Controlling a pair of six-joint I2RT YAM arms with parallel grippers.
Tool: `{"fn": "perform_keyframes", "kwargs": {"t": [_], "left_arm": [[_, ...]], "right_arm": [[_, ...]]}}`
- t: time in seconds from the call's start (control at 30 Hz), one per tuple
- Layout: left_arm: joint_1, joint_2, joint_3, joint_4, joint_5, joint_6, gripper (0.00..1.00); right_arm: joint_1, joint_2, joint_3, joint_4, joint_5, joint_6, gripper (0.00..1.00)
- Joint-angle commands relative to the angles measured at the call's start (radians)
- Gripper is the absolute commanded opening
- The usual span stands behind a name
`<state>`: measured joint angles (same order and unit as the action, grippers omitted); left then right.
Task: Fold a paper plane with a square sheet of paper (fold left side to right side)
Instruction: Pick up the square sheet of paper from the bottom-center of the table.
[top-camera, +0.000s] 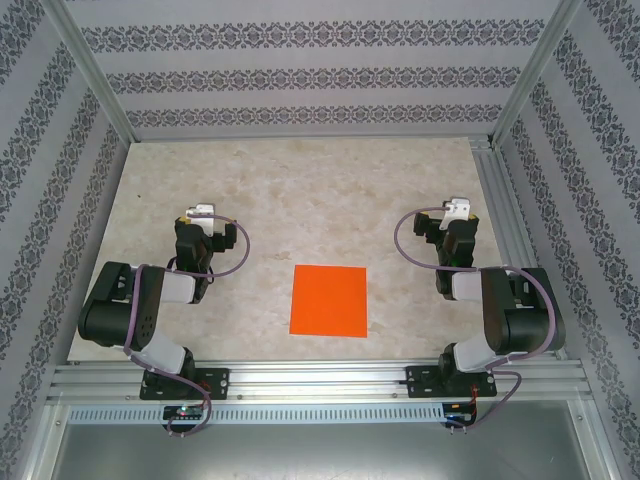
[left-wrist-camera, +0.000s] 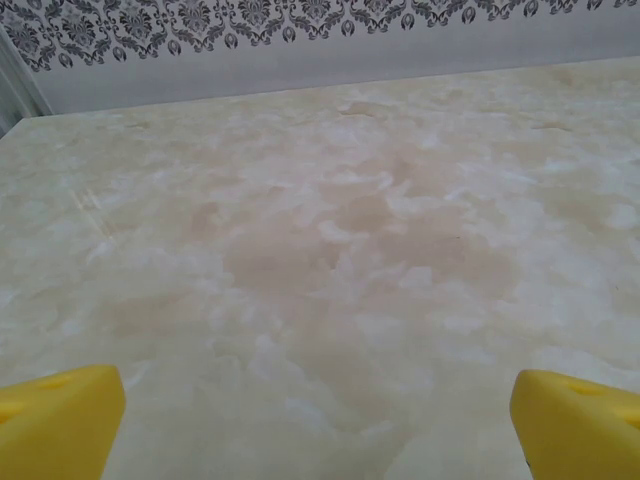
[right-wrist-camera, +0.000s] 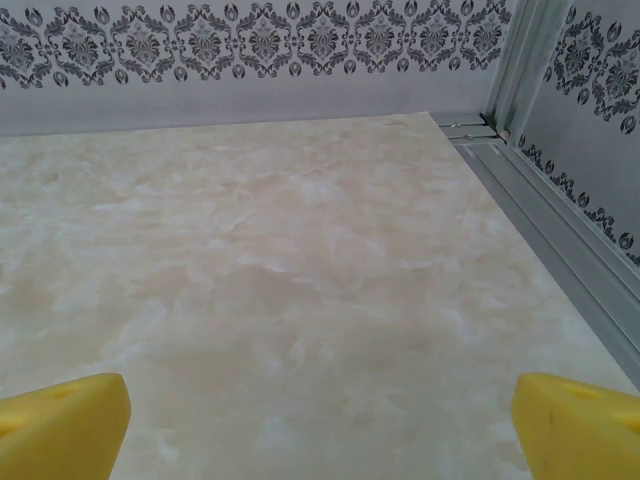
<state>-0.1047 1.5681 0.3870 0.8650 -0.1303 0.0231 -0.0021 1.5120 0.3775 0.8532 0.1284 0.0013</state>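
The square sheet of paper (top-camera: 329, 301) lies flat on the marbled table (top-camera: 300, 190), near its front edge and between the two arms. We see it as a plain, bright orange square, unfolded, with no crease we can make out from above and its edges roughly parallel to the table's. The left gripper (left-wrist-camera: 320, 425) sits well apart to the sheet's left, its yellow fingers (left-wrist-camera: 60, 420) spread wide over bare table. The right gripper (right-wrist-camera: 320, 425) sits well off to the right, its jaws wide apart too.
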Motion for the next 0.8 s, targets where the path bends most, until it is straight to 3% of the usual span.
{"fn": "perform_keyframes", "kwargs": {"t": [0.0,0.53,0.63,0.7,0.77], "left_arm": [[0.013,-0.004,0.018,-0.013,0.037,0.020,1.00],[0.033,-0.005,0.024,-0.023,0.067,0.006,1.00],[0.033,-0.065,0.033,-0.085,0.019,-0.014,1.00],[0.033,-0.169,0.067,-0.241,0.018,-0.026,1.00],[0.031,-0.258,0.099,-0.385,0.031,-0.075,1.00]], "right_arm": [[-0.004,-0.009,0.006,0.036,-0.007,0.006,0.98],[-0.016,-0.016,0.008,0.032,-0.021,0.018,0.98],[-0.018,-0.079,0.037,-0.062,0.000,0.026,0.98],[-0.016,-0.185,0.116,-0.334,-0.001,0.013,0.98],[-0.015,-0.251,0.166,-0.482,0.002,0.023,0.98]]}}
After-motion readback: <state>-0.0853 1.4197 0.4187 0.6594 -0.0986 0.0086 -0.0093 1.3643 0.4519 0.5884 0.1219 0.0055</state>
